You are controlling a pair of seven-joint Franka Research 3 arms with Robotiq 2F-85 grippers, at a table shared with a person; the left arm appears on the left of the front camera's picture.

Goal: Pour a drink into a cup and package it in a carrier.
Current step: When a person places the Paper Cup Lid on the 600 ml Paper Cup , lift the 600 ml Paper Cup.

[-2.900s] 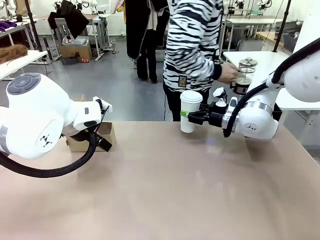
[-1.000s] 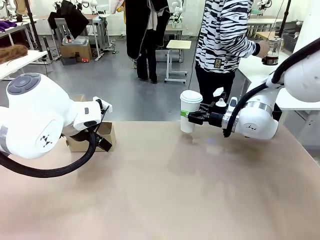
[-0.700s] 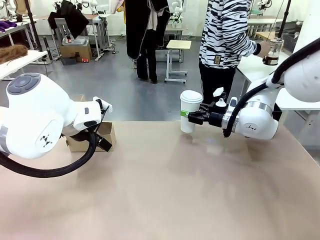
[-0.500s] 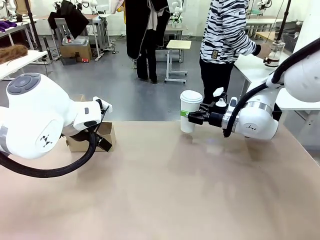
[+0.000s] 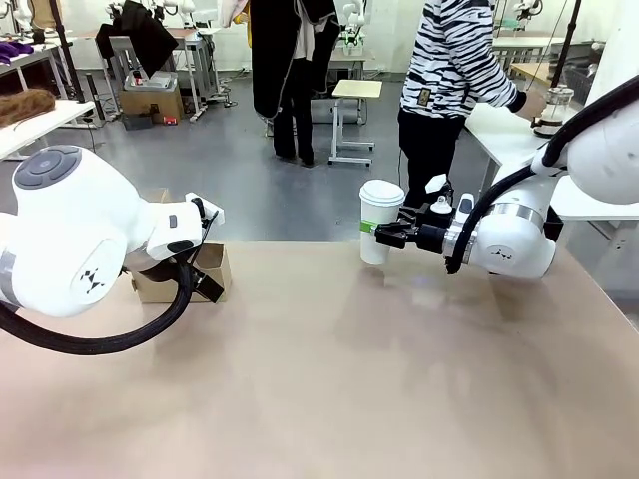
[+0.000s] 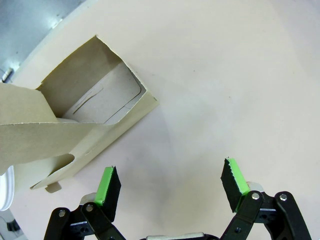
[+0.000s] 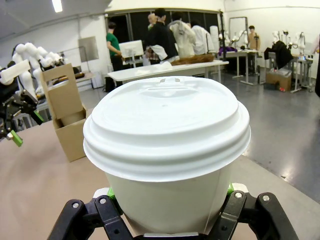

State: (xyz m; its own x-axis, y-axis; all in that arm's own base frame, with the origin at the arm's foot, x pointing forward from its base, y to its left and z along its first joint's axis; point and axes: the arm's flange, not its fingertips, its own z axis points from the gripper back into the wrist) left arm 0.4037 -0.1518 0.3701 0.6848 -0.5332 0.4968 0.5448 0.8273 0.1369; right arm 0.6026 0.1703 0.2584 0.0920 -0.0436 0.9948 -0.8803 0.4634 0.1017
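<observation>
Brown cardboard up front: the carrier (image 6: 100, 115) sits on the worktop (image 5: 329, 379) over on the robot's left, with a square-cornered slot facing up and the tall handle panel standing. The left fingers (image 6: 171, 177) hang just beside it, spread wide with nothing between them.

Further across, near the far edge, the right fingers (image 5: 379, 233) are clamped on the white paper cup (image 5: 380, 222), around the middle of its body, coming in from the side. The cup is upright and has a white lid (image 7: 166, 117) pressed on. I can't tell if its base is resting on the worktop or just off it.

Handling-wise, I'd guess it's a typical paper cup. The walls are thin and will dent if squeezed hard, and the lid could pop off if the rim gets pinched. If it's full, it's heavier at the top and sloshy. So grip the body below the rim, keep it level and lower it straight into a slot.

Way back, a person in a striped top (image 5: 454, 60) reaches toward a glass jug (image 5: 552, 105) on a side table. It's too small to see what's in it.
</observation>
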